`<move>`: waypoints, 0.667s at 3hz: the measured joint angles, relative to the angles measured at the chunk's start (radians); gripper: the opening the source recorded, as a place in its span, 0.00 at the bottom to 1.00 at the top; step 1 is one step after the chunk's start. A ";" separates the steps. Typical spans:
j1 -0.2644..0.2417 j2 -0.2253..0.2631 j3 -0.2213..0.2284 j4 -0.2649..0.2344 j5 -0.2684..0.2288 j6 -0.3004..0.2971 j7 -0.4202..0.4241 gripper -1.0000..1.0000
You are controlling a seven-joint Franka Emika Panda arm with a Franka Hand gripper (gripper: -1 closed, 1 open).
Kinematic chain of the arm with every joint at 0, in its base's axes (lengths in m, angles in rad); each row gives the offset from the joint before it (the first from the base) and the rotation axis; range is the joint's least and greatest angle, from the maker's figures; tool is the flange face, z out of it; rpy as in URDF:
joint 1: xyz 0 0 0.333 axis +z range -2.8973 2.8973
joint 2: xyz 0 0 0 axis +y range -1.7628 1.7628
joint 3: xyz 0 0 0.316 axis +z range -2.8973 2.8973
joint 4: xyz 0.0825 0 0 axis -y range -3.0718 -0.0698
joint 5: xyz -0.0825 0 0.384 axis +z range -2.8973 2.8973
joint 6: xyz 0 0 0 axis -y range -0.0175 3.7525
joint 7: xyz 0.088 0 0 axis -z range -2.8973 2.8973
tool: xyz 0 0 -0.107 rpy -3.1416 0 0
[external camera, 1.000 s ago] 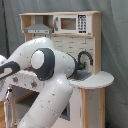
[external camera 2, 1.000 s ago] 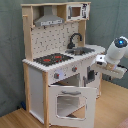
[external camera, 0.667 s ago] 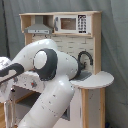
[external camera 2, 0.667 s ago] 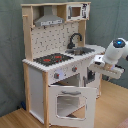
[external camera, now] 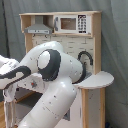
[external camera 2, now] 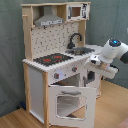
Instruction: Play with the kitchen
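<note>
The arm (external camera 2: 111, 54) has slid across the second exterior view since a second ago, from the right edge in toward the toy kitchen (external camera 2: 55, 70), and its white wrist with the blue-lit cap now hangs at about three o'clock from the grey sink (external camera 2: 80, 50), right beside the counter's side shelf (external camera 2: 106, 70). In the first exterior view the big white elbow (external camera: 50, 65) fills the foreground as before, having rolled only a touch, and it blocks most of the worktop. That reads as an approach — the hand end is closing on the sink side of the counter, and my guess is that the next play is something at counter height there, perhaps the knobs (external camera 2: 74, 69) on the front panel or the black faucet (external camera 2: 74, 39). The oven door (external camera 2: 66, 102) hangs open, swung out sideways at six o'clock below the red-ringed hob (external camera 2: 50, 59), so that part of the kitchen looks already played with. The microwave (external camera: 70, 23) sits at twelve o'clock on the top shelf with the grey hood (external camera: 39, 28) to its nine o'clock in the first exterior view. Now the pincer (external camera 2: 95, 61) — it sits low at the wrist's eight o'clock, close to the counter edge, but whether it is spread or pressed together I cannot tell, and nothing visibly rides in it. The kitchen itself stands against the dark curtain (external camera 2: 10, 45) on the wooden floor (external camera 2: 20, 120).
</note>
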 joint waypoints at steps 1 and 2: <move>0.000 -0.002 -0.049 -0.004 -0.022 0.097 -0.008 1.00; 0.000 -0.001 -0.095 -0.005 -0.033 0.171 -0.072 1.00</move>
